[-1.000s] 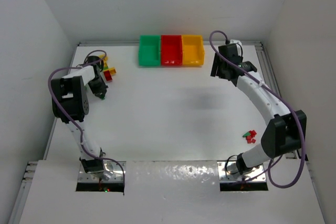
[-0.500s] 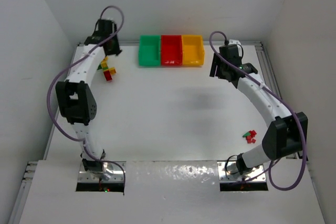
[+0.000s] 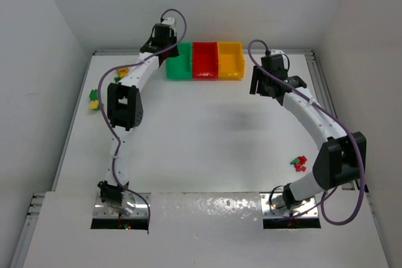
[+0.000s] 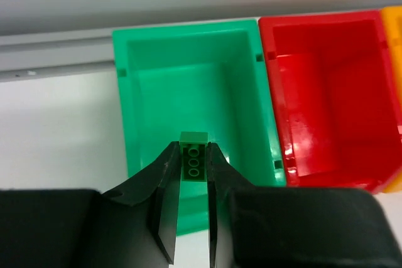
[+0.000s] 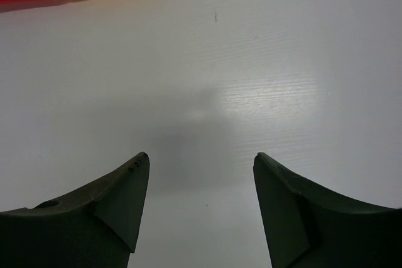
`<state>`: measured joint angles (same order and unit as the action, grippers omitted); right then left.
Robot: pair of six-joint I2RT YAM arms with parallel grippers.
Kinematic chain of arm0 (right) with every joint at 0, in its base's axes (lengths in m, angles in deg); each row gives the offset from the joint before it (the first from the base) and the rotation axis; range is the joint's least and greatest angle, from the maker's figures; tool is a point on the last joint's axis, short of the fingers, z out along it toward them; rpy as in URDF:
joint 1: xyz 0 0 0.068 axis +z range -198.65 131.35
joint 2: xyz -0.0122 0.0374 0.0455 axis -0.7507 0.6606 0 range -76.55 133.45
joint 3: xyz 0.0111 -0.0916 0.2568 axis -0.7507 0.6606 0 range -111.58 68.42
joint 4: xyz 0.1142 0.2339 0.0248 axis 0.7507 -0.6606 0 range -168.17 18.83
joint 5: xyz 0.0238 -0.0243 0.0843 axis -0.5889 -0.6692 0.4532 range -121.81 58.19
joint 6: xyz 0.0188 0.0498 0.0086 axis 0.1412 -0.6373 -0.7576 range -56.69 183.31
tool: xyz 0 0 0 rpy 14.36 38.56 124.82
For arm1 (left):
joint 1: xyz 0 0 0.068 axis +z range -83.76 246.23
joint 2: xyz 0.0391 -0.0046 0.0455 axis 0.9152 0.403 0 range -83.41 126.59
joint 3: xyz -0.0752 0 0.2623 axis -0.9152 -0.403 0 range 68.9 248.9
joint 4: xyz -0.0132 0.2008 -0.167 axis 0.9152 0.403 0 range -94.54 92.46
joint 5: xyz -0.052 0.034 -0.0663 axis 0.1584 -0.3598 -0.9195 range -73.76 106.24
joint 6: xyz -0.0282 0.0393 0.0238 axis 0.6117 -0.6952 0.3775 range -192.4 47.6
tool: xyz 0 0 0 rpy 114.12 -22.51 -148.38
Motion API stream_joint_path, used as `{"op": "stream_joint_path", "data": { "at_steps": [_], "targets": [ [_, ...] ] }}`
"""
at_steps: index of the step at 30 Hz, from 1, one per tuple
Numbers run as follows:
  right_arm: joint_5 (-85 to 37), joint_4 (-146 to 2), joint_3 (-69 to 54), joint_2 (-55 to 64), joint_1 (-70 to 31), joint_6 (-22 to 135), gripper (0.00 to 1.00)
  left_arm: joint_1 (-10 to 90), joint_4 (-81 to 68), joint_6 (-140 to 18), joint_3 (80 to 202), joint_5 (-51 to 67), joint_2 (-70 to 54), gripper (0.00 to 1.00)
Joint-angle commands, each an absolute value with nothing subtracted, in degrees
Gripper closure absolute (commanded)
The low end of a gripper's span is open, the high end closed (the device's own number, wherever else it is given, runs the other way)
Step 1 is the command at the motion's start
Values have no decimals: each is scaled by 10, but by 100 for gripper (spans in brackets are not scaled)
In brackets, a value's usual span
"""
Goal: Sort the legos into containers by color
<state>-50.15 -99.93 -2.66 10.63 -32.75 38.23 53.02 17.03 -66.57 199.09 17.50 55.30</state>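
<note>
— State of the left gripper (image 4: 193, 147)?

— Clamped on a tiny green plastic brick (image 4: 193, 160). Pinched between the two black fingers (image 4: 164, 199), its hollow underside with a row of round tubes facing the wrist camera, far end poking just past the fingertips.

— And where, exactly?

— Held in the air over the open-top green rectangular plastic bin (image 4: 135, 123), above its near wall in the wrist view.

— Neighbours of that bin?

— Touching it on the right, a red plastic bin of the same shape (image 4: 326, 92). Right of that, a matching yellow plastic bin (image 3: 230, 59). All three side by side in one row at the far edge of the white table (image 3: 201, 130), green leftmost.

— And the right gripper (image 5: 201, 174)?

— Spread wide apart, nothing between the dark fingers. Hanging over bare table, just near and right of the yellow bin's corner.

— Other bricks?

— A small cluster of red and green bricks (image 3: 299, 164) on the right side, near the right arm's elbow. Green and yellow bricks (image 3: 94, 98) at the table's left edge. One more yellow piece (image 3: 122, 71) just beside the left arm.
</note>
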Motion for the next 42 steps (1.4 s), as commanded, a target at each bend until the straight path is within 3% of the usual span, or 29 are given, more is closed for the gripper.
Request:
{"op": "stream_joint_path", "data": {
  "at_steps": [1,3,9,10,15,21,26,28,32,36,39,42],
  "targets": [
    [-499,-989,-19,68,-326,377,34,517,85,-679,2006,181,547,100],
    [-499,-998,-22,65,-325,375,34,515,79,-682,1999,195,554,98],
    [-506,-1004,-24,59,-325,381,33,515,64,-704,1976,220,573,73],
    [-507,-1006,-26,58,-325,383,32,515,64,-707,1977,226,577,65],
    [-508,-1047,-62,62,-325,387,24,515,64,-712,1987,228,562,52],
    [-542,-1214,-116,91,-348,284,29,515,116,-710,2033,235,523,51],
    [-443,-1296,14,35,-469,174,25,516,223,-733,2016,223,444,51],
    [-443,-1298,68,-4,-503,163,24,517,254,-747,1992,215,423,51],
    [-571,-1320,82,-16,-515,173,21,544,327,-707,1978,143,398,56],
    [-590,-1324,114,-12,-519,112,18,574,347,-687,1978,126,393,57],
    [-565,-1251,242,-66,-518,31,21,579,355,-705,1979,145,388,57],
    [-565,-1172,294,-111,-518,28,30,585,369,-710,1981,143,380,57]
  ]
}}
